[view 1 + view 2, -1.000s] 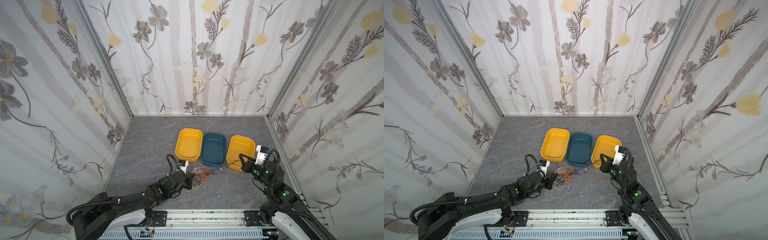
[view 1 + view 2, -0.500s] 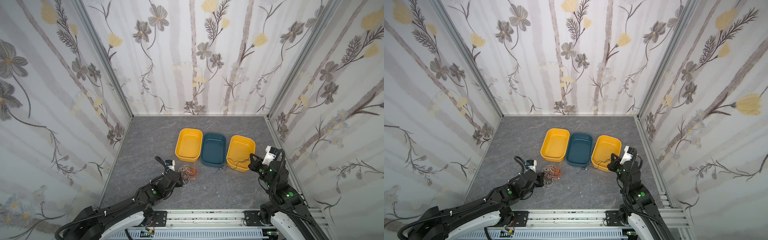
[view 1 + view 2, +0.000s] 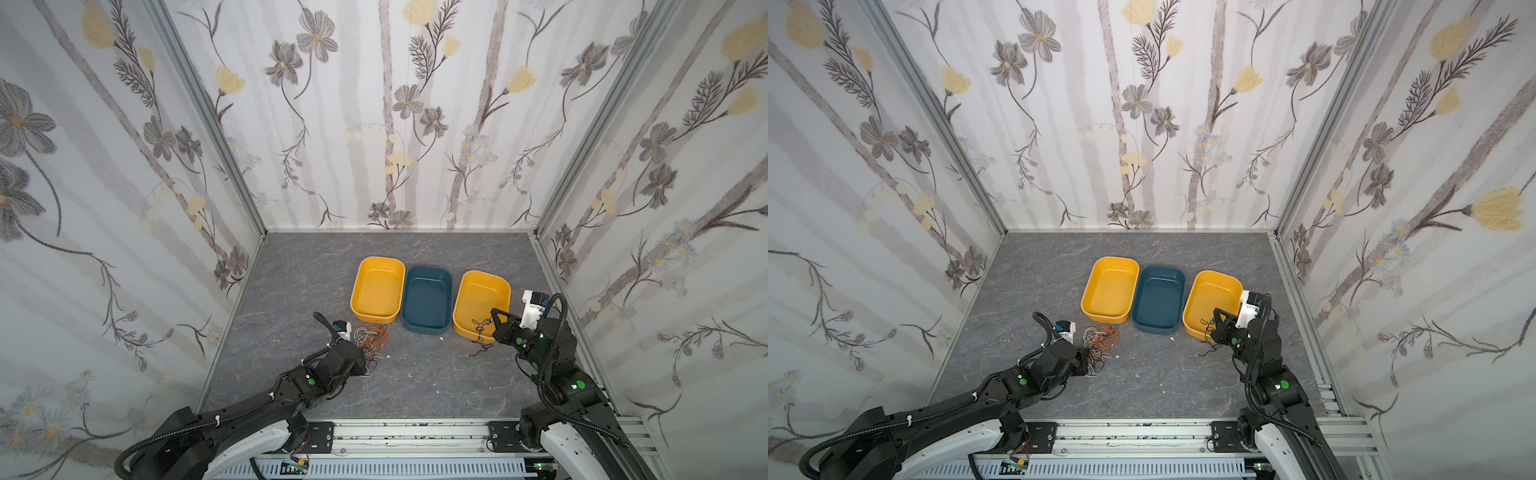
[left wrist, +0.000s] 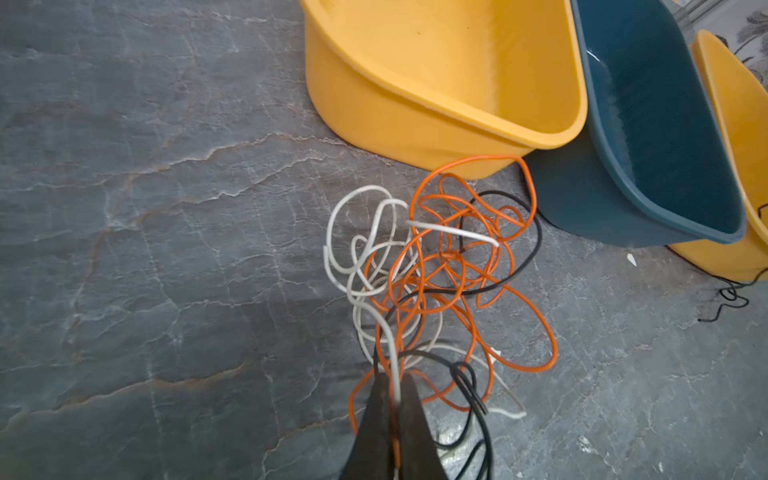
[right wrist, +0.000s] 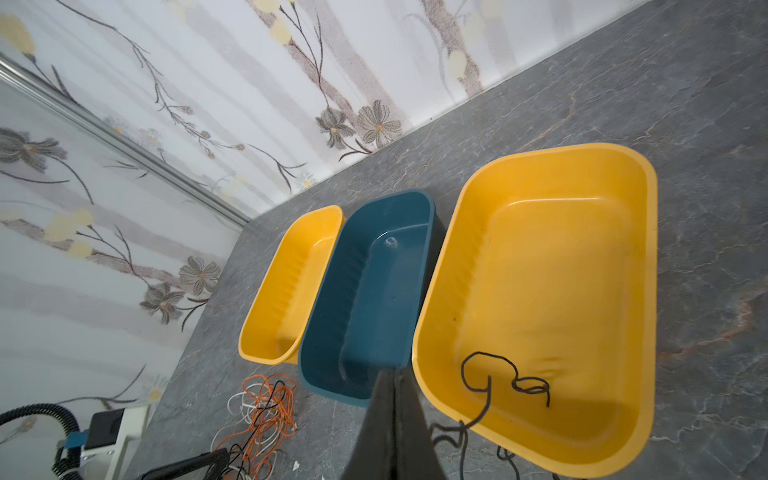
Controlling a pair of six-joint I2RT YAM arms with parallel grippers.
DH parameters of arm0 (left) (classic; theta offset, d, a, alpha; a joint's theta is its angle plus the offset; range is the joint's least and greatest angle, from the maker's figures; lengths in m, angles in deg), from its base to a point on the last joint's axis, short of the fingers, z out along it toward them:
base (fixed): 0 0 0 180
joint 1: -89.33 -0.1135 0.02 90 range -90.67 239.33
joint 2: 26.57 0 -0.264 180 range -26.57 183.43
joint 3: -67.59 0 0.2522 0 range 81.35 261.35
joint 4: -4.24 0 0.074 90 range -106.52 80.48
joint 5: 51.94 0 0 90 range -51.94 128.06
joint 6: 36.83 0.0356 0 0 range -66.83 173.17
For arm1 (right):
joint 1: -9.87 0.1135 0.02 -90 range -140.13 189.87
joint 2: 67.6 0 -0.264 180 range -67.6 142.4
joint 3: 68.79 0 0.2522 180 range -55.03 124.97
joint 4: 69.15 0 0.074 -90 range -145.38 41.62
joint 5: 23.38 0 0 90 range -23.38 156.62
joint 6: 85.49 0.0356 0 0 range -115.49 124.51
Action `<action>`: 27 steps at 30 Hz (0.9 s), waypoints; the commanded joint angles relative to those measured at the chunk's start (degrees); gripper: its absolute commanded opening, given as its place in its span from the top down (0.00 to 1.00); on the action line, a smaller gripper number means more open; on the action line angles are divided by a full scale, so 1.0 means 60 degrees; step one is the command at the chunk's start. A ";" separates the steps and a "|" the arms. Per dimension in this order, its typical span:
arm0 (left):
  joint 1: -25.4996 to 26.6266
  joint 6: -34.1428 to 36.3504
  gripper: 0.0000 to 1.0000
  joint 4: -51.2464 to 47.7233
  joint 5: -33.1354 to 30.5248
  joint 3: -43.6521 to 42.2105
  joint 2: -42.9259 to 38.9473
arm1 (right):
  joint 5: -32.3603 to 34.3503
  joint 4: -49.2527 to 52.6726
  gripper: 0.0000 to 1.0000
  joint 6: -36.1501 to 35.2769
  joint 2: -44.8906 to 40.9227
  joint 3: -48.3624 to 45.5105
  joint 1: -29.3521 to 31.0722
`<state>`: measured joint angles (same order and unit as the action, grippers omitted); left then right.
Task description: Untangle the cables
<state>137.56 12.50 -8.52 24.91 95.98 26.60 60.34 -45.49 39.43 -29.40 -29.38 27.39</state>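
Black cable (image 5: 489,390) now drapes over yellow tray (image 5: 436,291), clear of tangle (image 3: 372,338).

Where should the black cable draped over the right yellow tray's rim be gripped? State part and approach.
Probably the tail of the black cable, on the table outside the yellow tray. Come from above, jaws across the strand: there it lies low and single, while its loops inside bunch near the front rim.

Trays (image 3: 428,269) in a row, tangle (image 3: 372,337) before leftmost, loose cable (image 3: 482,328) over rightmost's rim
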 commanded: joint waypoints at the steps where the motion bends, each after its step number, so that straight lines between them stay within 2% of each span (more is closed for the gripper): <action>1: -0.0011 0.0225 0.96 0.0567 0.0396 0.0176 0.0237 | -0.1215 -0.0786 1.00 0.0222 -0.0058 -0.0012 0.0022; 7: -0.0011 0.0381 0.90 0.1029 0.0947 0.0355 0.0849 | -0.2577 -0.1293 1.00 0.0533 -0.0399 0.0108 0.0028; 11: -0.0011 0.0706 0.78 0.1044 0.1528 0.0734 0.1279 | -0.3204 -0.1371 1.00 0.0570 -0.0385 0.0346 0.0051; 17: 0.0122 0.1320 0.57 0.0125 0.1950 0.1557 0.1730 | -0.4079 -0.1985 1.00 0.0912 -0.0309 0.0247 0.0151; 22: 0.0237 0.1641 0.39 -0.0346 0.1982 0.1950 0.1678 | -0.4142 -0.2351 1.00 0.1131 -0.0229 0.0102 0.0467; 27: 0.0777 0.2311 0.31 0.0370 0.2624 0.2052 0.1529 | -0.4051 -0.2858 1.00 0.1401 -0.0060 0.0047 0.0915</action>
<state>140.95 23.10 -9.09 37.94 108.03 36.22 36.67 -57.62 46.12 -30.37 -28.99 31.93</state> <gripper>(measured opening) 0.681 0.049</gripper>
